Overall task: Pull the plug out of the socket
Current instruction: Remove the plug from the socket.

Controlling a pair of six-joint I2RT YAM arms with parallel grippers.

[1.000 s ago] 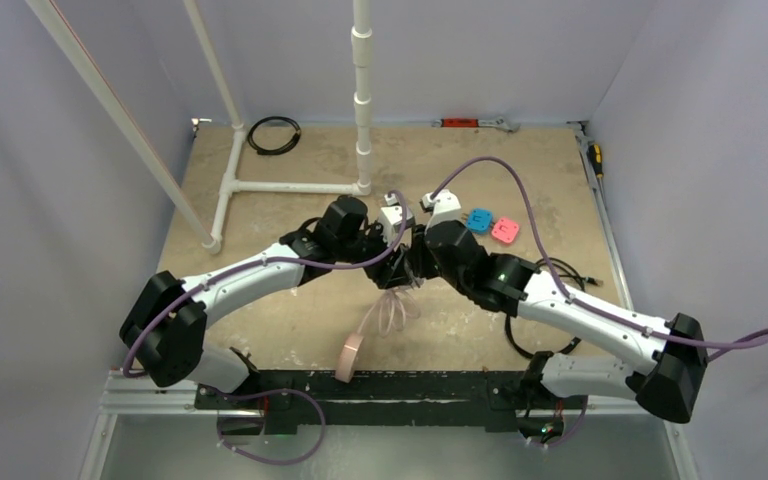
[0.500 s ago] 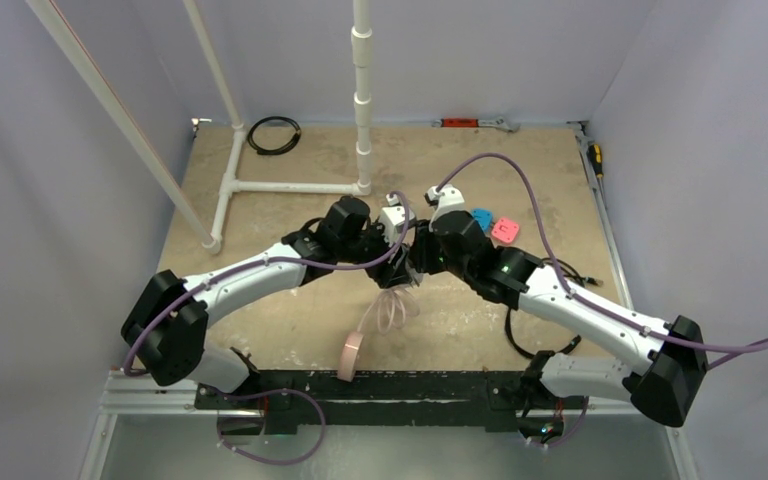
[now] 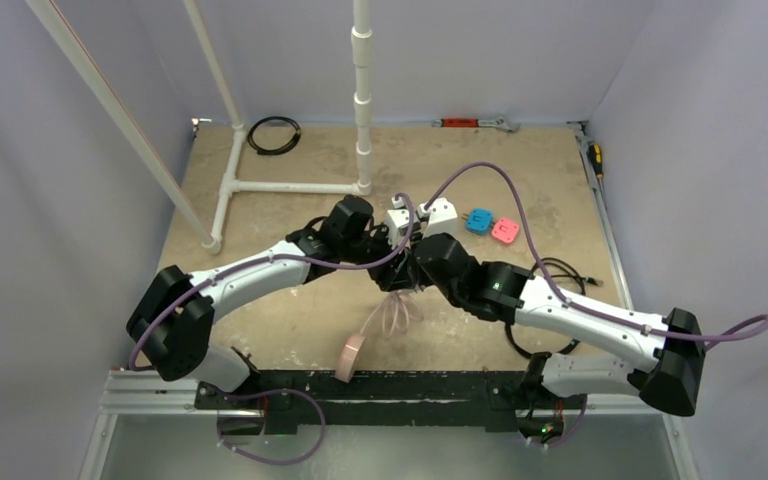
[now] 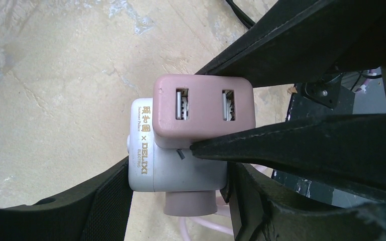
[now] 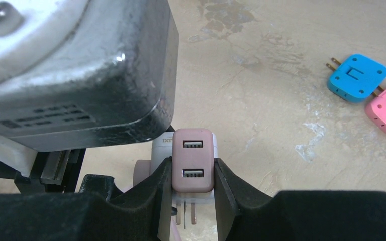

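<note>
The white cube socket (image 4: 181, 173) with a pink cable stub is clamped between the fingers of my left gripper (image 4: 181, 201). My right gripper (image 5: 193, 181) is shut on the pink two-port USB plug (image 5: 193, 158), which overlaps the socket's upper edge in the left wrist view (image 4: 203, 108). In the right wrist view three metal pins show below the socket's white body, and the socket (image 5: 162, 148) sits just behind the plug. In the top view both grippers (image 3: 395, 268) (image 3: 412, 270) meet at the table's middle and hide socket and plug.
The socket's pink cable (image 3: 390, 312) loops toward the near edge. A blue adapter (image 3: 478, 220) and a pink adapter (image 3: 505, 231) lie to the right. A white pipe frame (image 3: 290, 186) stands at back left. Black cables (image 3: 550, 270) lie beside the right arm.
My right wrist has shifted slightly left and toward the near edge with the plug in it. The left arm has barely moved.
</note>
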